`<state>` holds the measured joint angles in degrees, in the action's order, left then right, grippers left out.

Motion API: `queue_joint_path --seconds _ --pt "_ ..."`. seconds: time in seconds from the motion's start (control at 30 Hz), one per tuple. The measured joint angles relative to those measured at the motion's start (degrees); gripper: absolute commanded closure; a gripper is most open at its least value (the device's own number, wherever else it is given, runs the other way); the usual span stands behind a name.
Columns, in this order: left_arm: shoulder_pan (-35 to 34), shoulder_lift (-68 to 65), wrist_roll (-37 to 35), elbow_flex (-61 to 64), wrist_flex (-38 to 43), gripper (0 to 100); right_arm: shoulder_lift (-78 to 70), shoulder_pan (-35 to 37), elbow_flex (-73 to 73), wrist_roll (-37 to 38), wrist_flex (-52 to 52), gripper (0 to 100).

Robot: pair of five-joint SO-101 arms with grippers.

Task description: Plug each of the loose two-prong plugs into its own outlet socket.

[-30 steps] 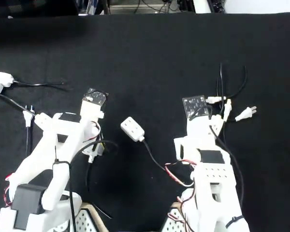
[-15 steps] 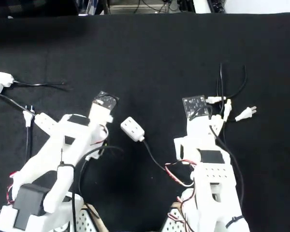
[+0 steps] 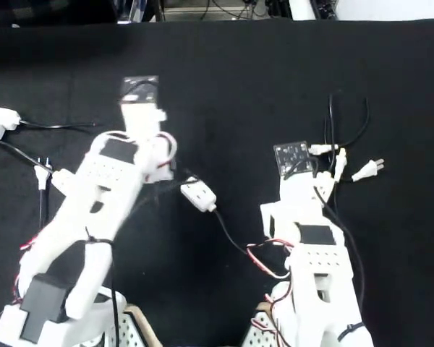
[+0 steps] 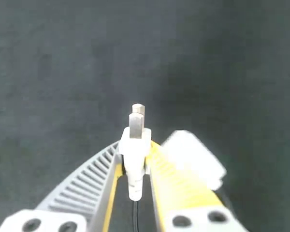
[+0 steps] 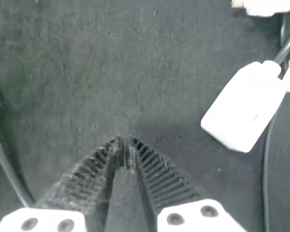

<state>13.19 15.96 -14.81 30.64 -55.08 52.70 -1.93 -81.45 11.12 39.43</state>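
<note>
Within left claw point(image 4: 134, 153), a plug point(image 4: 137, 134).

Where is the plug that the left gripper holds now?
In the left wrist view, the plug sits clamped in the left gripper, prongs pointing away from the camera; a white outlet shows just beyond its yellow finger.

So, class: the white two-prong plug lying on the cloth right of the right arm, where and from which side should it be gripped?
Take the loose plug by its white body, behind the prongs, pinching across its two sides. Come from above: it lies flat on the black cloth, and the prongs, pointing right, should probably stay free for a socket.
</note>
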Motion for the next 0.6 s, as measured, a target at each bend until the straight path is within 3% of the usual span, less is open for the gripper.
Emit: queue_joint_path --seconds 0.23,0.6 --pt "6.6 0.0 2.1 -9.1 -10.3 97 0.0 0.0 -2.0 0.0 -6.0 98.7" --pt "0.0 -0.1 2.4 -23.7 -23.1 97 0.0 0.4 -6.0 0.0 -13.9 98.7"
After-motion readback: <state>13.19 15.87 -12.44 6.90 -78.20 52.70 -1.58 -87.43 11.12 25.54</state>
